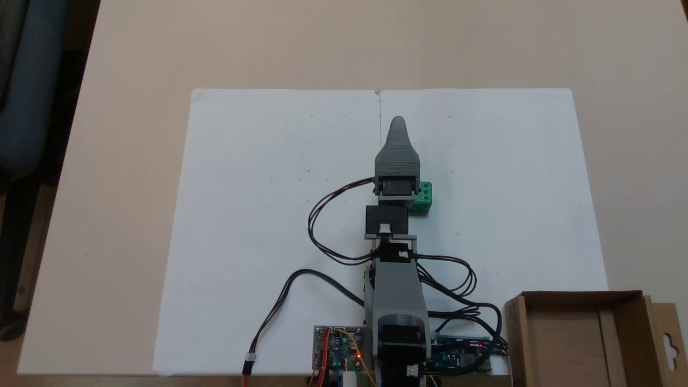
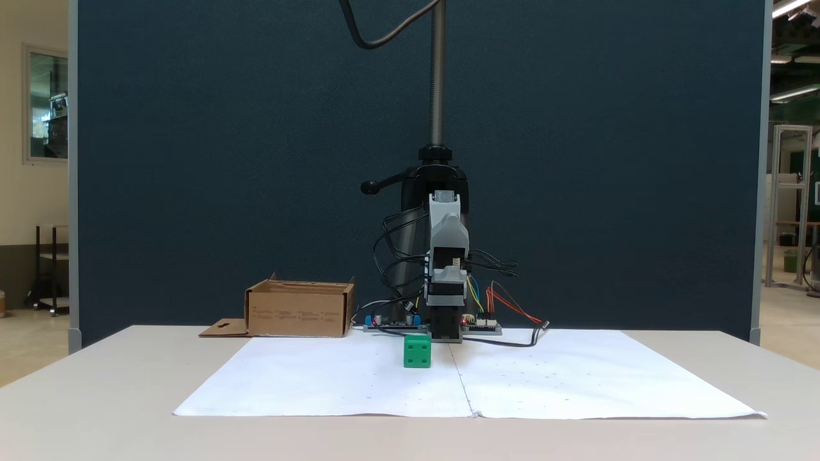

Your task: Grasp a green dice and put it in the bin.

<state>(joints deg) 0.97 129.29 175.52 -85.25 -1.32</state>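
- Hand point(image 1: 398, 126): seen from above in a fixed view, your hand reaches out over the white paper sheet point(image 1: 258, 215) with only one tapered grey tip showing, so you cannot tell how far it is open; nothing is seen in its hold.
- Green dice point(image 1: 423, 197): it rests on the sheet just beside the wrist motor, behind the fingertip and to its right in that view; in the front fixed view the green dice point(image 2: 417, 352) stands just left of the hand point(image 2: 445, 333), apart from it.
- Bin point(image 1: 583, 341): the open cardboard box sits on the desk point(image 1: 134, 70) well behind the hand, beside the arm's base, its hang-hole flap folded outward.
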